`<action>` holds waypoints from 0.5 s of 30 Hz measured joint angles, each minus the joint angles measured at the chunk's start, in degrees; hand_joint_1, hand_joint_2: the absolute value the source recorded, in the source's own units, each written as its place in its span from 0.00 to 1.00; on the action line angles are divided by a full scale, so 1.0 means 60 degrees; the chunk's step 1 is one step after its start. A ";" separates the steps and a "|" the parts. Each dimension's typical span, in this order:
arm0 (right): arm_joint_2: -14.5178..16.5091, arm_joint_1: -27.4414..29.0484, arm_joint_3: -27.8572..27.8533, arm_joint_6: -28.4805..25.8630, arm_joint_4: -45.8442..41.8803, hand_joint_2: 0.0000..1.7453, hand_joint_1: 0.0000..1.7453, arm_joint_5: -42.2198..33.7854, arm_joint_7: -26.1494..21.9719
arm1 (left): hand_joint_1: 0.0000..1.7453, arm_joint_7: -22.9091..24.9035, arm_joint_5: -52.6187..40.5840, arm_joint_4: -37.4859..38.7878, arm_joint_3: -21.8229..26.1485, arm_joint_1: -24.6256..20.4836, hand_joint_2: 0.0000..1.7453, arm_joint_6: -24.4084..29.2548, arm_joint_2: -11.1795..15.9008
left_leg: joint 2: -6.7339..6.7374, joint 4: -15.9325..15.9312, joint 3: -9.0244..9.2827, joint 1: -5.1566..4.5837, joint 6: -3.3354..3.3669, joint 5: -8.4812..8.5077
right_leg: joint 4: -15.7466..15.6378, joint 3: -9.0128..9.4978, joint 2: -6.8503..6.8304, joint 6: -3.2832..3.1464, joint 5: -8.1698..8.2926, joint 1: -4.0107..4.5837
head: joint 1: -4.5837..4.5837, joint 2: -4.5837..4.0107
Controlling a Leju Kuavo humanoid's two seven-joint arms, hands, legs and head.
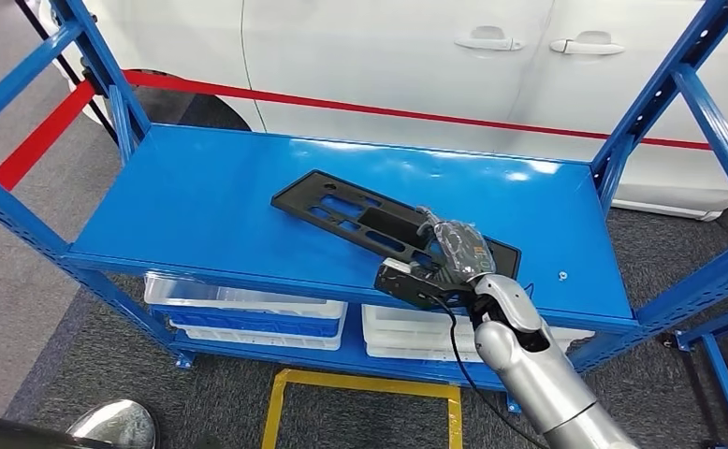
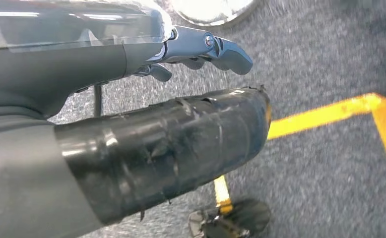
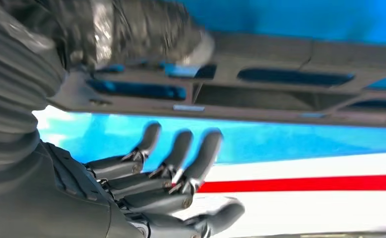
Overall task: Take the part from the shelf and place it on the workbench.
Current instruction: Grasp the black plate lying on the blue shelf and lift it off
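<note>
A flat black plastic part (image 1: 393, 230), slotted with cut-outs, lies slantwise on the top board of a blue steel shelf (image 1: 201, 201), its near end reaching the shelf's front edge, as the humanoid robot's right hand (image 1: 443, 259) closes in on that end. The head view shows the hand on top of the part's near corner; the right wrist view shows the thumb (image 3: 146, 29) lying across the part's upper face while the darker fingers (image 3: 181, 153) stay spread and extended above the shelf, past the part's far edge. The hand is therefore open around the part's edge, not yet clamped. The left hand (image 2: 206, 49) hangs low over grey carpet with its fingers loosely curled on nothing. To take hold well, the fingers would probably need to get under the far edge and curl up against the underside opposite the thumb before any lift, with the pinch set on a solid rib rather than across a slot. Held by one end, so long a panel is likely to droop or twist, so a firm squeeze and a slow, level lift off the shelf seem wise. A white car (image 1: 416, 56) stands behind the shelf, and white bins (image 1: 248, 304) sit on the tier below.
</note>
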 joint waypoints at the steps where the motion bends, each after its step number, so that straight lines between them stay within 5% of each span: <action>1: 0.0000 0.0032 0.0001 0.0001 -0.0004 1.00 0.00 0.0000 -0.0017 | 0.00 0.0001 0.0000 0.0000 0.0000 -0.0001 0.00 0.0000 0.0000 | -0.0007 0.0013 0.0001 0.0004 -0.0005 -0.0007 | 0.0091 -0.0043 -0.0002 0.0024 0.0077 -0.0026 | 0.0000 0.0000; 5: 0.0004 0.0028 -0.0001 0.0005 -0.0126 1.00 0.00 -0.0011 -0.0180 | 0.00 0.0002 -0.0004 0.0000 0.0000 0.0004 0.00 -0.0001 -0.0029 | -0.0048 0.0196 -0.0025 0.0000 -0.0135 -0.0122 | -0.1983 0.0992 -0.0015 0.0003 0.1093 -0.0068 | -0.0001 0.0000; 10: 0.0061 0.0015 0.0003 0.0062 -0.0283 1.00 0.00 -0.0083 -0.0250 | 0.00 0.0005 -0.0007 0.0000 0.0000 -0.0009 0.00 0.0003 -0.0035 | -0.0049 0.0315 -0.0119 0.0013 -0.0380 -0.0205 | -0.2475 0.1185 0.0001 -0.0262 0.1215 -0.0035 | -0.0013 0.0000; 12: 0.0081 -0.0015 0.0005 0.0219 -0.0343 1.00 0.00 -0.0193 -0.0306 | 0.00 0.0005 -0.0006 0.0000 0.0000 -0.0012 0.00 0.0003 -0.0035 | -0.0044 0.0950 -0.0398 0.0038 -0.0477 -0.0605 | -0.2544 0.1205 -0.0013 -0.0372 0.1261 -0.0073 | -0.0021 0.0000; 15: 0.0106 -0.0044 0.0023 0.0720 -0.0317 1.00 0.00 -0.0536 -0.0411 | 0.00 0.0005 -0.0006 0.0000 0.0000 -0.0006 0.00 -0.0001 -0.0043 | -0.0039 0.2794 -0.1248 0.0057 -0.0564 -0.1401 | -0.2547 0.1191 -0.0033 -0.0411 0.1267 -0.0041 | -0.0022 0.0000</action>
